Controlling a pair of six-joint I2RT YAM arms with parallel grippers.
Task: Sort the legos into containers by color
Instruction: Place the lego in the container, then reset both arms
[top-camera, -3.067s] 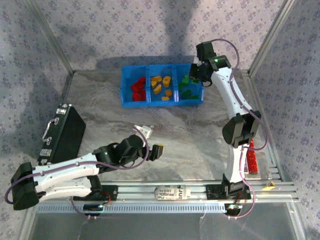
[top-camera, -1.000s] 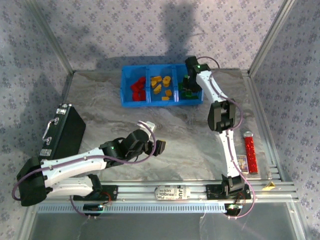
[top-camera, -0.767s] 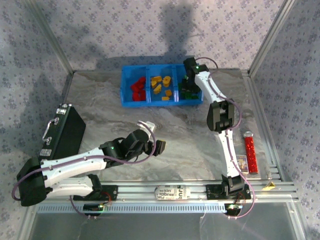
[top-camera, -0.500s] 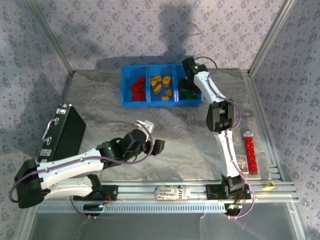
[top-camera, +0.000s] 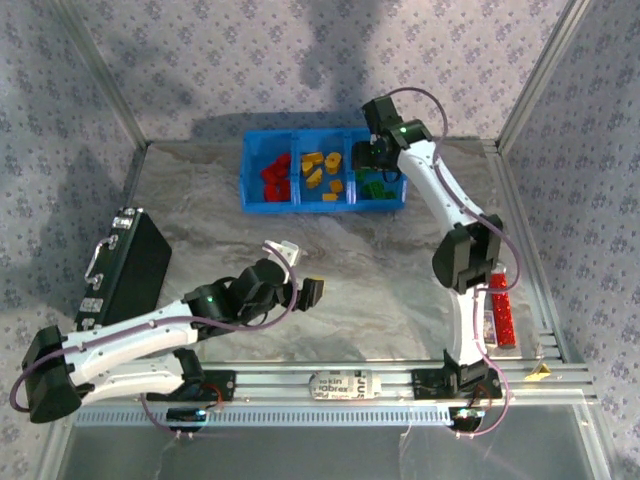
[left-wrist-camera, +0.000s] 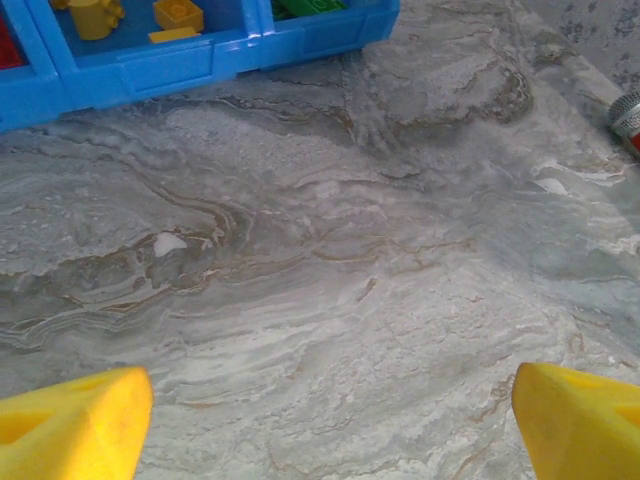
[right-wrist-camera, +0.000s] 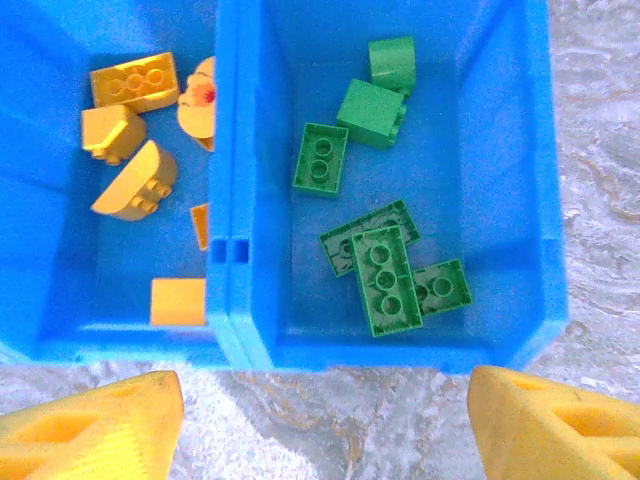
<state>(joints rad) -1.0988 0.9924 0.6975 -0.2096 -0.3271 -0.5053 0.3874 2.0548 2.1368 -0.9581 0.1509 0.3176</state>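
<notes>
Legos (right-wrist-camera: 383, 280) in bin (right-wrist-camera: 400, 352); right end effector (right-wrist-camera: 320, 425) wide open, empty.

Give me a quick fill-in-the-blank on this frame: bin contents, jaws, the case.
In the top view, the legos in the left compartment of the bin are ___.
The right gripper hangs over the right compartment, whose contents are all ___.
The left gripper has its jaws ___, over bare table.
The black case lies at the table's ___ edge in the top view.
Missing words: red; green; open; left.
</notes>
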